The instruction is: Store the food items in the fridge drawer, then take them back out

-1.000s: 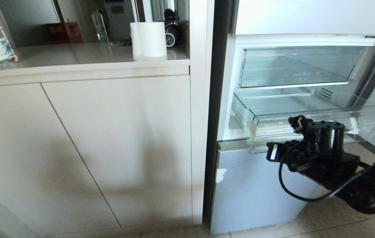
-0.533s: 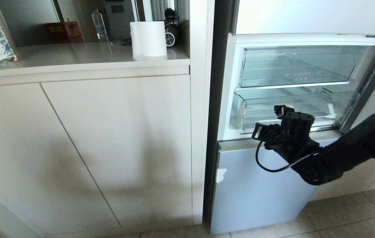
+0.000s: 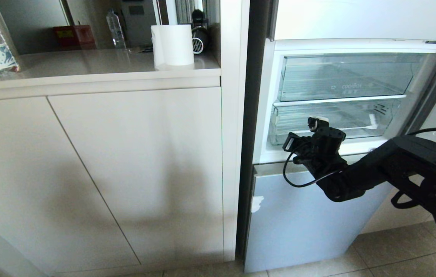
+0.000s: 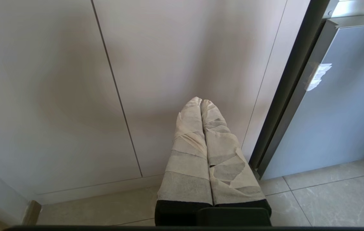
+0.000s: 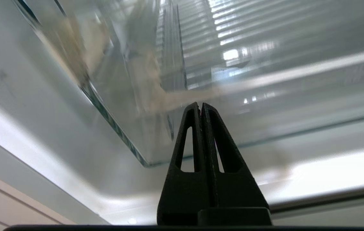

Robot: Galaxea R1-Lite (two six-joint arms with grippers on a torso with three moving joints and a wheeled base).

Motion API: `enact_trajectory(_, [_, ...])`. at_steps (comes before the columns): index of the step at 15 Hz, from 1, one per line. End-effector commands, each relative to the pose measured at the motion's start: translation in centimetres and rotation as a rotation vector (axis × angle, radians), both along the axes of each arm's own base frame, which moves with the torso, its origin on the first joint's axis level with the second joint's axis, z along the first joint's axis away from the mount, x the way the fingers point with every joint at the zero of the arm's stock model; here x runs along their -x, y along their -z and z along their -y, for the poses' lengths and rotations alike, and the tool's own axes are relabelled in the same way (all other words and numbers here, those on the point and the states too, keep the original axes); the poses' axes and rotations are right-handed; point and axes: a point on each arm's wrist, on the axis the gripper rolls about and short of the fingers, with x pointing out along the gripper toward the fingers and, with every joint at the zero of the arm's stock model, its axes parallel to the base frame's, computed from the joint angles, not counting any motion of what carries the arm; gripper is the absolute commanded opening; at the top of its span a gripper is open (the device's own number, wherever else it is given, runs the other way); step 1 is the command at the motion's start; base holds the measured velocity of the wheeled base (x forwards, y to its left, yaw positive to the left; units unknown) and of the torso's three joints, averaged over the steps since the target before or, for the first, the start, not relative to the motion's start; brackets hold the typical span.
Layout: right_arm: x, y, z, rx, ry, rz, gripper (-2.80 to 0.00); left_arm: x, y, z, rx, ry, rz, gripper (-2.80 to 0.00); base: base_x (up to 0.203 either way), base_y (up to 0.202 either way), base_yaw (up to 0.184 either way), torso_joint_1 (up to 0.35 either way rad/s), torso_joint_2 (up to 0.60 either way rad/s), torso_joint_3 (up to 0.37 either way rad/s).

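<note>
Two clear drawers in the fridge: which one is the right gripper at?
The lower drawer, the shallow one with the ribbed floor and no lettering. The shut right gripper is at its front; the upper drawer, with lettering on its front, sits above it.

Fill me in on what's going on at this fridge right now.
The right tool, fingers shut and holding nothing, is at the front of the fridge drawer, the lower clear one, which sits pushed in under the lettered drawer. No food items show in the drawers. The left tool is shut and parked low in front of the cabinet doors.
</note>
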Motion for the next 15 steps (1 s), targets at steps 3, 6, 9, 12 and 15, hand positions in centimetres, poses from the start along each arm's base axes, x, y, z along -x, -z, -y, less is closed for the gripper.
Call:
enact_trajectory(3, [4.1,-3.5,0.8,-0.038,-0.009,-0.001,-2.8,0.0,0.0,0.0,0.0,-0.001,0.0,-2.8,0.0,0.0,0.0,0.0,0.0,0.0])
enact_trajectory(6, [10.1,-7.2,2.4,-0.053,-0.013,0.006,-2.8,0.0,0.0,0.0,0.0,0.0,-0.001,-2.8,0.0,0.0,0.0,0.0,0.0,0.0])
enact_trajectory(9, [17.6,-9.2,4.7,-0.051,-0.004,0.004,-2.8,0.0,0.0,0.0,0.0,0.0,0.0,-2.8,0.0,0.0,0.0,0.0,0.0,0.0])
enact_trajectory(12, [24.4,-9.8,7.3,-0.033,0.033,0.029,-2.8,0.0,0.0,0.0,0.0,0.0,0.0,-2.8,0.0,0.0,0.0,0.0,0.0,0.0])
enact_trajectory(15, [29.5,-9.3,9.2,-0.013,0.077,0.062,-2.8,0.0,0.0,0.0,0.0,0.0,0.0,-2.8,0.0,0.0,0.0,0.0,0.0,0.0])
